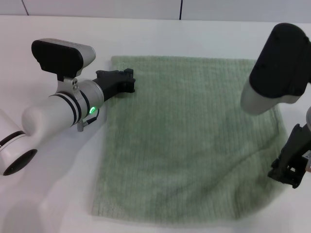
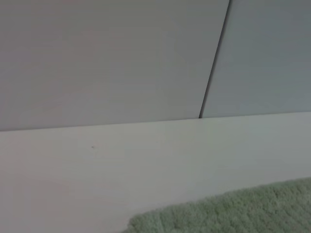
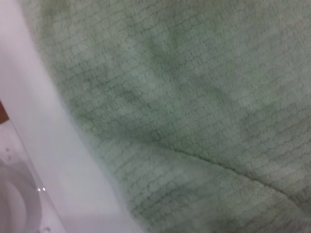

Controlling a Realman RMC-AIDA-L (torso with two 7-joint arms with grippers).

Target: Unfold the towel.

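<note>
Towel point(image 1: 187, 141): pale sage-green terry with a fine ribbed weave, lying spread and mostly flat on the white table point(image 1: 53, 194), occupying the centre and right of the head view as one broad, roughly square sheet. Its far edge runs straight; its near edge is slightly wavy. In the right wrist view the cloth point(image 3: 194, 97) fills most of the picture and carries one shallow crease running diagonally across it, with the table surface showing beside its edge. In the left wrist view only one corner of the cloth point(image 2: 233, 211) appears, lying flat on the table before a grey panelled wall point(image 2: 107, 63). Left gripper point(image 1: 130, 80): black, positioned at the far left corner of the towel, its tip over or touching the cloth edge; the fingers are nearly closed; whether any cloth is held cannot be told. Right gripper point(image 1: 286, 178): black, positioned at the near right edge of the towel, raised above the table; finger spacing and any hold on the cloth cannot be told.
</note>
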